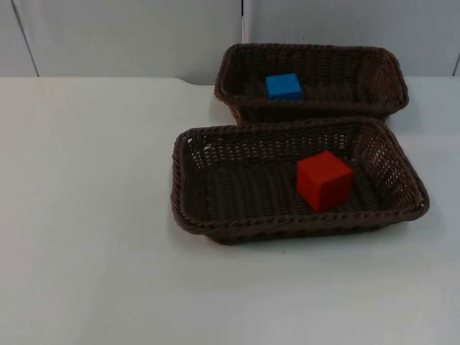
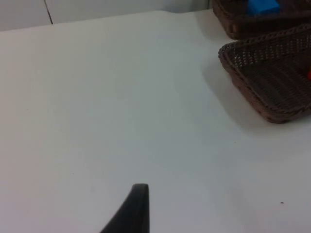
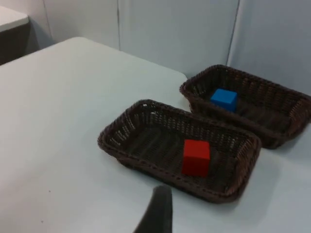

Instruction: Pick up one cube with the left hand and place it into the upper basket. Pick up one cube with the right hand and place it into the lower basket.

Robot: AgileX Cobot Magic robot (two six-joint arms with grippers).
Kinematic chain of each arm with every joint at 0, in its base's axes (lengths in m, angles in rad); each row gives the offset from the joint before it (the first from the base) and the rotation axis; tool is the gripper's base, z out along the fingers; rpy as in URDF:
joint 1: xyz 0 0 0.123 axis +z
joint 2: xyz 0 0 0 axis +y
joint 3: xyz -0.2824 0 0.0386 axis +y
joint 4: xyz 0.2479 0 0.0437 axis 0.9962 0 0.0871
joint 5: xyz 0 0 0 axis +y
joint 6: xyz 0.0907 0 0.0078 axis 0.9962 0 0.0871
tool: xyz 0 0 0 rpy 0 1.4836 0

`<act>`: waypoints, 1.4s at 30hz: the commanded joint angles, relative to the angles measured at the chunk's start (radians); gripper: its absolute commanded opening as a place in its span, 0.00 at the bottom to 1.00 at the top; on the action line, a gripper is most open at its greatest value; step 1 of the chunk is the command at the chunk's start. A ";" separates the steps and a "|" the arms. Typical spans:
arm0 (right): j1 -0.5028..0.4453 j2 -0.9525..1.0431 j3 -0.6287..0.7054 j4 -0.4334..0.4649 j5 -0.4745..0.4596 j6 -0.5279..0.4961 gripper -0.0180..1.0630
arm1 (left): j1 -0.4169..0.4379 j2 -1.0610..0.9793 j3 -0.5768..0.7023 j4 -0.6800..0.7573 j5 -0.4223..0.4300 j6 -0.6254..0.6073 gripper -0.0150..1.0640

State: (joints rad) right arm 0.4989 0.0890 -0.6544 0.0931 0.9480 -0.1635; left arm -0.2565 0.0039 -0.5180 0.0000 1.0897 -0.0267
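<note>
On table's [image 1: 86,215] right half, you see lower basket [image 1: 188,194] holding red cube [image 1: 324,180]; upper basket [image 1: 237,72] behind holds blue cube [image 1: 284,86]. Both placed, so task looks done. Left gripper [image 2: 130,213], right gripper [image 3: 158,213] wait clear; jaw state unclear.

Soft, even light falls on the white surface [image 1: 93,215], with no bright glare. The two dark brown woven baskets [image 1: 215,208] cast only faint, small shadows beside them. The wrist views look a bit fuzzy, and the black fingertip [image 2: 131,213] is blurred.
</note>
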 commanded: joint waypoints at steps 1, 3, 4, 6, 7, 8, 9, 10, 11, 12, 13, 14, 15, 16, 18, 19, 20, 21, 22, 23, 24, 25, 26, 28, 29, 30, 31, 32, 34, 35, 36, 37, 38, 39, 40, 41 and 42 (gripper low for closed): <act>0.003 -0.021 0.001 -0.025 0.025 0.019 0.72 | 0.001 -0.004 0.006 0.000 -0.004 -0.002 0.99; 0.003 -0.044 0.001 -0.038 0.038 0.068 0.72 | 0.001 -0.004 0.022 -0.006 -0.017 -0.002 0.99; 0.003 -0.056 0.001 -0.038 0.050 0.070 0.72 | 0.001 -0.004 0.024 -0.008 -0.015 -0.002 0.99; 0.003 -0.069 0.001 -0.038 0.066 0.070 0.72 | 0.001 -0.004 0.024 -0.008 -0.015 -0.002 0.99; 0.003 -0.081 0.001 -0.040 0.082 0.070 0.72 | 0.001 -0.004 0.024 -0.008 -0.015 -0.002 0.99; 0.003 -0.089 0.001 -0.040 0.097 0.070 0.72 | 0.001 -0.004 0.024 -0.008 -0.015 -0.002 0.99; 0.003 -0.089 0.001 -0.040 0.111 0.070 0.72 | 0.001 -0.004 0.024 -0.008 -0.015 -0.002 0.99; 0.003 -0.089 0.001 -0.040 0.124 0.070 0.72 | 0.001 -0.004 0.024 -0.008 -0.015 -0.002 0.99; 0.003 -0.089 0.001 -0.040 0.124 0.070 0.72 | 0.001 -0.004 0.024 -0.008 -0.015 -0.002 0.99; 0.003 -0.089 0.011 -0.038 0.130 0.070 0.72 | 0.001 -0.004 0.024 -0.008 -0.015 -0.002 0.99; 0.003 -0.089 0.017 -0.038 0.133 0.070 0.72 | 0.001 -0.004 0.024 -0.008 -0.015 -0.002 0.99; 0.003 -0.089 0.047 -0.036 0.127 0.072 0.72 | 0.001 -0.004 0.024 -0.008 -0.015 -0.002 0.99; 0.003 -0.089 0.065 -0.038 0.125 0.072 0.72 | 0.001 -0.004 0.024 -0.008 -0.015 -0.002 0.99; 0.003 -0.089 0.087 -0.038 0.120 0.072 0.72 | 0.001 -0.004 0.024 -0.008 -0.015 -0.002 0.99; 0.003 -0.089 0.105 -0.038 0.118 0.080 0.72 | 0.001 -0.004 0.024 -0.008 -0.015 -0.002 0.99; 0.003 -0.089 0.118 -0.038 0.112 0.092 0.72 | 0.001 -0.004 0.024 -0.008 -0.015 -0.002 0.99; 0.003 -0.089 0.126 -0.038 0.117 0.098 0.72 | 0.001 -0.004 0.024 -0.008 -0.015 -0.002 0.99; 0.003 -0.089 0.128 -0.040 0.122 0.098 0.72 | 0.001 -0.004 0.024 -0.008 -0.015 -0.002 0.99; 0.003 -0.089 0.128 -0.040 0.122 0.098 0.72 | 0.001 -0.004 0.024 -0.008 -0.015 -0.002 0.99; 0.003 -0.089 0.128 -0.040 0.122 0.098 0.72 | 0.001 -0.004 0.024 -0.008 -0.015 -0.002 0.99; 0.003 -0.089 0.128 -0.040 0.122 0.098 0.72 | 0.001 -0.004 0.024 -0.008 -0.015 -0.002 0.99; 0.003 -0.089 0.128 -0.042 0.123 0.100 0.72 | 0.001 -0.004 0.024 -0.008 -0.015 -0.002 0.99; 0.003 -0.089 0.135 -0.047 0.126 0.112 0.72 | 0.001 -0.004 0.024 -0.008 -0.015 -0.002 0.99; 0.003 -0.089 0.139 -0.053 0.131 0.124 0.72 | 0.001 -0.004 0.024 -0.008 -0.015 -0.002 0.99; 0.003 -0.089 0.139 -0.066 0.131 0.143 0.72 | 0.001 -0.004 0.024 -0.008 -0.015 -0.002 0.99; 0.003 -0.089 0.139 -0.073 0.131 0.153 0.72 | 0.001 -0.004 0.024 -0.008 -0.015 -0.002 0.99; 0.003 -0.089 0.139 -0.073 0.131 0.153 0.72 | 0.001 -0.004 0.024 -0.008 -0.015 -0.002 0.99; 0.003 -0.089 0.139 -0.073 0.131 0.153 0.72 | 0.001 -0.004 0.024 -0.008 -0.015 -0.002 0.99; 0.003 -0.089 0.139 -0.073 0.131 0.153 0.72 | 0.001 -0.004 0.024 -0.008 -0.015 -0.002 0.99; 0.003 -0.089 0.139 -0.073 0.131 0.153 0.72 | 0.001 -0.004 0.024 -0.008 -0.015 -0.002 0.99; 0.003 -0.089 0.139 -0.073 0.131 0.153 0.72 | 0.001 -0.004 0.024 -0.008 -0.015 -0.002 0.99; 0.003 -0.089 0.139 -0.073 0.131 0.153 0.72 | 0.001 -0.004 0.024 -0.008 -0.015 -0.002 0.99; 0.003 -0.089 0.139 -0.073 0.131 0.153 0.72 | 0.001 -0.004 0.024 -0.008 -0.015 -0.002 0.99; 0.003 -0.089 0.139 -0.073 0.131 0.153 0.72 | 0.001 -0.004 0.024 -0.008 -0.015 -0.002 0.99; 0.003 -0.089 0.139 -0.073 0.131 0.153 0.72 | 0.001 -0.004 0.024 -0.008 -0.015 -0.002 0.99; 0.003 -0.089 0.139 -0.073 0.131 0.153 0.72 | 0.001 -0.004 0.024 -0.008 -0.015 0.000 0.99; 0.003 -0.089 0.139 -0.073 0.131 0.153 0.72 | 0.001 -0.004 0.024 -0.008 -0.015 0.000 0.99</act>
State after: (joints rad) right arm 0.4989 0.0033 -0.5243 0.0267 1.0783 -0.0139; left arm -0.2565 0.0039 -0.4993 0.0000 1.0840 -0.0267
